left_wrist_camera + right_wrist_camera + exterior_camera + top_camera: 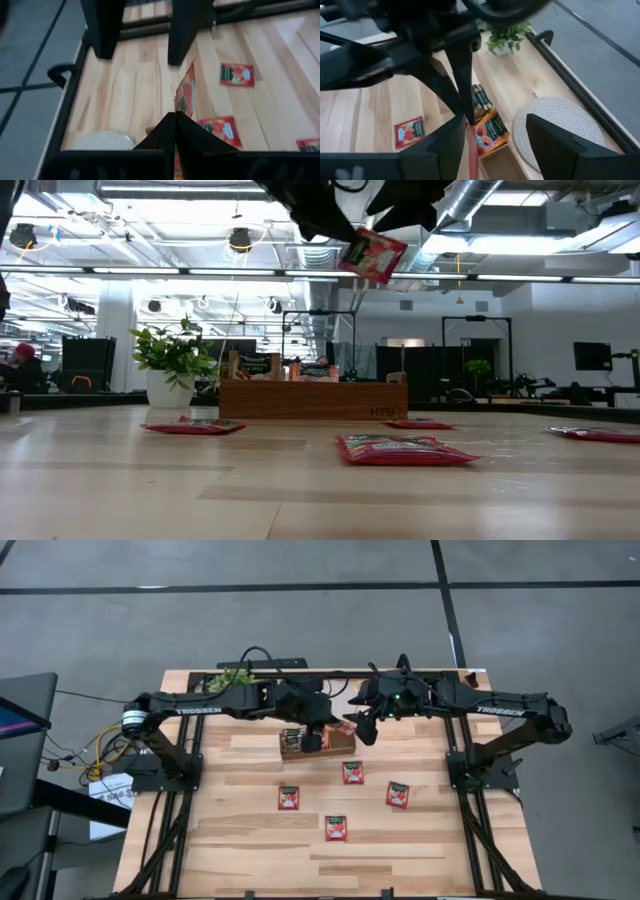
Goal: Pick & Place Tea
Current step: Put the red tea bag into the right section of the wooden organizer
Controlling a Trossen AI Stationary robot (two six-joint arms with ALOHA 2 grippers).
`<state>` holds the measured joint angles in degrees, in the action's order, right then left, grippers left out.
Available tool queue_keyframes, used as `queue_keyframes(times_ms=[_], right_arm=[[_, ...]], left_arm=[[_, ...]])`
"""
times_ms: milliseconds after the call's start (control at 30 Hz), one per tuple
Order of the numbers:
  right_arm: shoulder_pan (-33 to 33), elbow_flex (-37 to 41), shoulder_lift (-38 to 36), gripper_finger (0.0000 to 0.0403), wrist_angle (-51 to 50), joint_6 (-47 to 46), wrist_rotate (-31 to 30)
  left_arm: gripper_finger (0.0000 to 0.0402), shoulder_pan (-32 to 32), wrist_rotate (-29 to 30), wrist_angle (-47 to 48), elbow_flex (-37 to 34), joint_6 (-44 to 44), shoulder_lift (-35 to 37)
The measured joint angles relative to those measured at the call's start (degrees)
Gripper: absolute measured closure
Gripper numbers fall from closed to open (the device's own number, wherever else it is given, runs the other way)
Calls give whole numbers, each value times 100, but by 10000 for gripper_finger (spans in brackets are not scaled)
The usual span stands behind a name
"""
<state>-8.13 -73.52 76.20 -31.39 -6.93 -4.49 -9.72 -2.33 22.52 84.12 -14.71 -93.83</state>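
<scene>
Both arms meet over the far middle of the table, right above the wooden tray (pixel 318 743). The left gripper (pixel 175 116) has its fingers pinched together on a red tea sachet (pixel 186 95), which hangs edge-on between them, up in the air over the tray. From table height that sachet (pixel 372 255) dangles tilted, well clear of the wood. The right gripper (pixel 492 135) sits just beside it with its fingers half open, and the sachet's edge seems to lie between them, though I can't be sure it touches either. Four more sachets lie flat on the table nearer the front (pixel 289 798) (pixel 352 772) (pixel 398 794) (pixel 335 828). A few packets already stand in the tray (pixel 487 130). A potted plant (pixel 175 365) and a round woven mat (pixel 555 122) sit at the far edge.
</scene>
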Motion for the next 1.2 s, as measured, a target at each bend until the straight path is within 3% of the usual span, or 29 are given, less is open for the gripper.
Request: queue_keyframes(times_ms=[500, 1200], right_arm=[[-102, 0, 0, 242, -247, 239, 2], [-91, 4, 202, 243, -177, 202, 262]], left_arm=[[401, -4, 102, -373, 107, -56, -4], [401, -22, 327, 29, 102, -113, -17]])
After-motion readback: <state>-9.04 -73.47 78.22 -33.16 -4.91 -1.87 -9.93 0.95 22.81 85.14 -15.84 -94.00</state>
